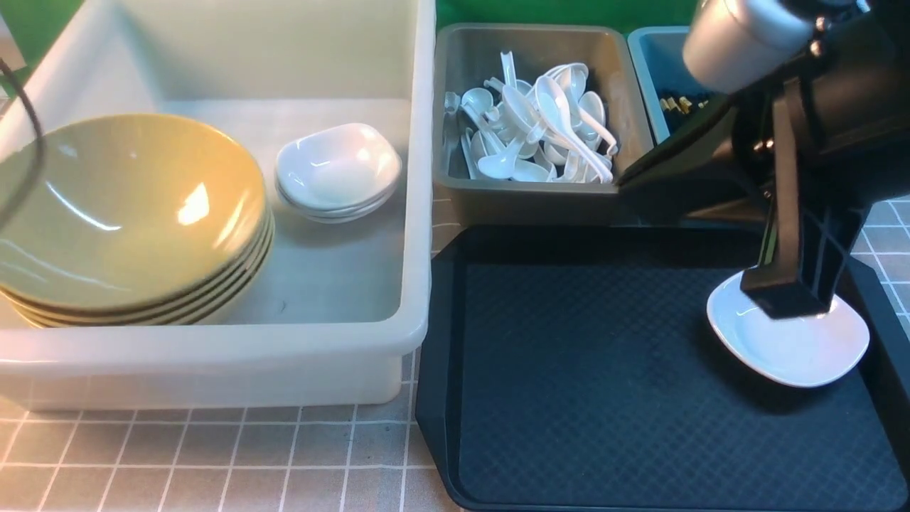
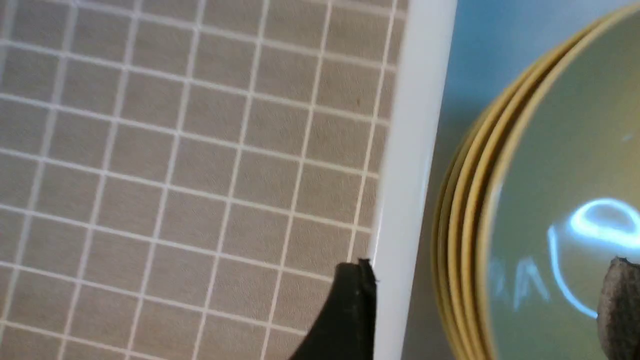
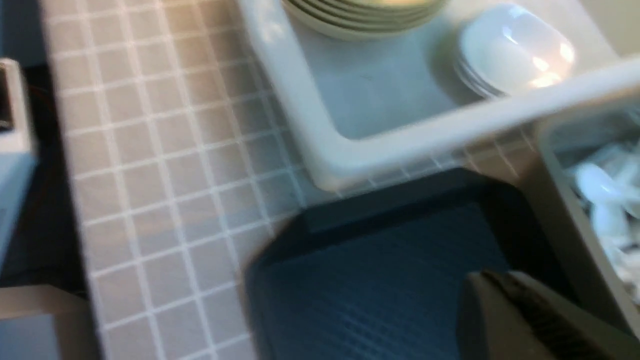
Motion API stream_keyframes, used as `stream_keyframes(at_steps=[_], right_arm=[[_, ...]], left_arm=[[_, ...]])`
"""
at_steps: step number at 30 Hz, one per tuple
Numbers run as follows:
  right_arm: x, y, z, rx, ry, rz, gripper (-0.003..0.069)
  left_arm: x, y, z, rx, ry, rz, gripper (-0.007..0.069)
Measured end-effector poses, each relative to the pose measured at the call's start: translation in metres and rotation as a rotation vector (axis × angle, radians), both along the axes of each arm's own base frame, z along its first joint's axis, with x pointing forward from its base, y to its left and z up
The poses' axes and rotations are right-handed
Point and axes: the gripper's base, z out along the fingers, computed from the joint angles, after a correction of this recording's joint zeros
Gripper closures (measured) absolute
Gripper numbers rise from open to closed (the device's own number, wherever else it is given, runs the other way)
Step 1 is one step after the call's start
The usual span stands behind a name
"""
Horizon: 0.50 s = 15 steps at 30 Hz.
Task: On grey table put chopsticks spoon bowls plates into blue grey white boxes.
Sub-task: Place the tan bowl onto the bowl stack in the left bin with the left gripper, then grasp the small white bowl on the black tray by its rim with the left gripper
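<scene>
Bowls (image 1: 131,213) stacked in white box (image 1: 213,348); left end effector (image 2: 487,287) wide open, empty; right end effector (image 1: 782,299) shut high above table.

On the table (image 1: 213,455), we find a tub (image 1: 421,213) at left holding stacked bowls (image 1: 128,213), with plates (image 1: 338,171) stacked to their right. Right of the tub sits a bin (image 1: 526,206) of spoons (image 1: 540,128); before it, a tray (image 1: 569,370) bearing a lone dish (image 1: 803,355).

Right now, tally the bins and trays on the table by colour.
White tub: 1
Grey bin: 1
Blue bin: 1
Black tray: 1
Total: 4
</scene>
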Motion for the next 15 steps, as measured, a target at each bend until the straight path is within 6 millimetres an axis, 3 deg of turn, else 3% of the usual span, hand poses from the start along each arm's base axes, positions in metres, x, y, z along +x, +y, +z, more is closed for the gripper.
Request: stream_keyframes(at_steps=[4,7,8,10,11,15], right_arm=[[0.005,-0.005,0.000,-0.019,-0.011,-0.078,0.0652],[0.012,-0.013,-0.001,-0.027,-0.011,-0.227,0.0652],[0.012,-0.014,-0.001,-0.035,-0.013,-0.237,0.0652],[0.016,-0.023,-0.004,-0.061,0.021,-0.328,0.0650],[0.019,-0.034,-0.008,-0.093,0.065,-0.415,0.0648],[0.012,-0.070,-0.014,-0.104,0.108,-0.583,0.0646]], left_arm=[[-0.011,-0.027,0.038,-0.007,-0.119,-0.050,0.0054],[-0.006,-0.099,0.046,-0.068,-0.127,-0.303,0.0086],[-0.005,-0.103,0.046,-0.073,-0.121,-0.321,0.0092],[0.000,-0.153,0.039,-0.088,-0.083,-0.500,0.0118],[0.004,-0.204,0.026,-0.085,-0.031,-0.671,0.0138],[0.007,-0.295,-0.013,-0.072,0.055,-0.926,0.0152]])
